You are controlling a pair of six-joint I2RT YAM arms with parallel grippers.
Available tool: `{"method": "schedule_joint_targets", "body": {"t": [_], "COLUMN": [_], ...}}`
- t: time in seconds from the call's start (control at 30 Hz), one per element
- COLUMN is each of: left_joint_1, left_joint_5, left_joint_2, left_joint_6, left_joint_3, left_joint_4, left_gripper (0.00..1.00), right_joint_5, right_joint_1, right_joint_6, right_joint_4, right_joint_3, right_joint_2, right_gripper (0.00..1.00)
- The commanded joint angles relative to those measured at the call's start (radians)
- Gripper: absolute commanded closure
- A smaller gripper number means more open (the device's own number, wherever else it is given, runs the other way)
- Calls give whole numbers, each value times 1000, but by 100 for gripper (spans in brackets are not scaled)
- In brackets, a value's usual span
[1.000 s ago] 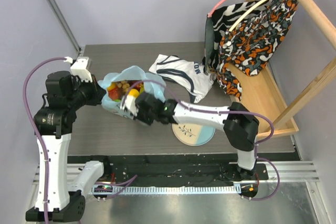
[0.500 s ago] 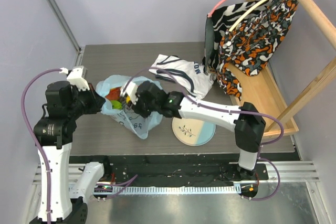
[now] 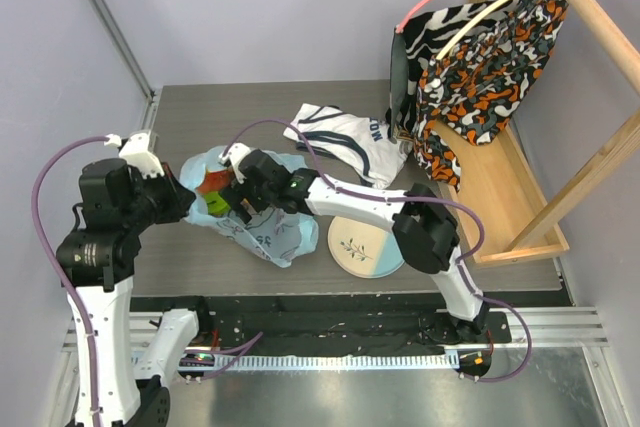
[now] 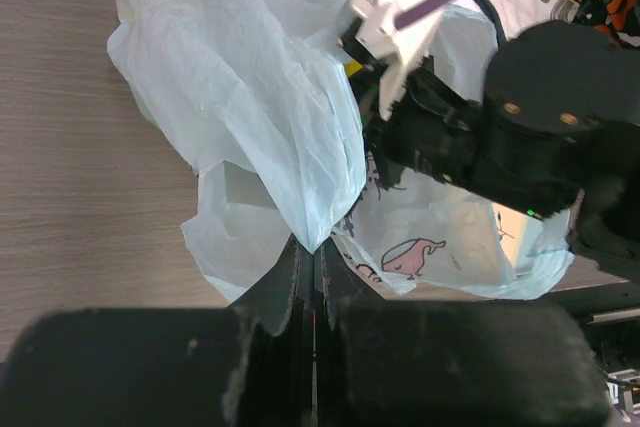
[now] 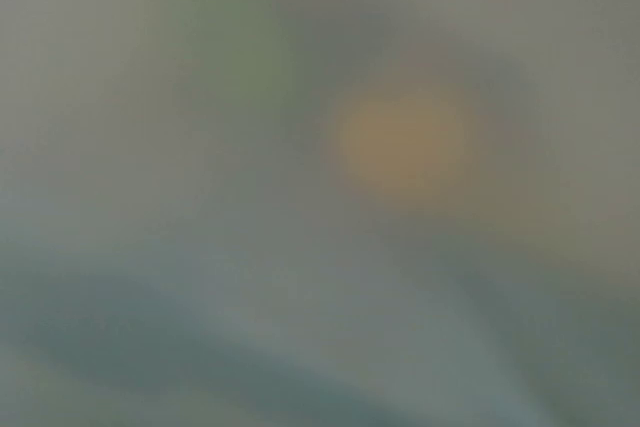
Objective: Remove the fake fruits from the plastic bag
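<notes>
The light-blue plastic bag (image 3: 268,238) lies at the table's left, its printed side spread toward the front. My left gripper (image 3: 184,201) is shut on the bag's left edge; in the left wrist view a fold of the bag (image 4: 262,97) runs down between the closed fingers (image 4: 297,277). My right gripper (image 3: 229,201) is pushed into the bag's mouth among the fake fruits (image 3: 211,186), where red and green pieces show. Its jaws are wide open there. The right wrist view is a blur with an orange patch (image 5: 400,142) and a green one (image 5: 240,57).
A round plate (image 3: 365,245) sits just right of the bag. A white shirt with dark lettering (image 3: 345,137) lies behind it. A wooden rack (image 3: 515,202) with hanging patterned clothes (image 3: 480,57) fills the right side.
My right gripper has moved left and back, from the bag's front side into its mouth. The left arm has drawn the bag's edge slightly forward, and the bag has spread forward.
</notes>
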Motion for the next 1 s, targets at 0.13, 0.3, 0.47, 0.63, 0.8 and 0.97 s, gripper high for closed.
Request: {"method": "schedule_joint_targets", "body": {"t": [0.13,0.3,0.47,0.63,0.8,0.97], "left_joint_1": [6,6,9,13,21,21], "left_joint_5": [34,70,69,70,71,72], "left_joint_2": [-27,-24,-5,-7,-11,-21], "left_joint_6": [30,39,48,46,40,37], "left_joint_3": [30,28,46,40,11,-24], "left_joint_4": [-62,-76,-73,-66,-43,-16], "left_gripper": [100,100,100,100,100,100], "right_joint_5": [121,132,112,109,114,9], "right_joint_1": [-8,-23,-38,-41,-47,-49], "right_joint_6": [70,89,127,138,96,12], "right_joint_4": [19,16,0,-11,26,35], "right_joint_3": [126,177,215,218,220,204], "right_joint_2": [73,147,221,233,227,132], "right_gripper": [0,0,0,13,48,79]}}
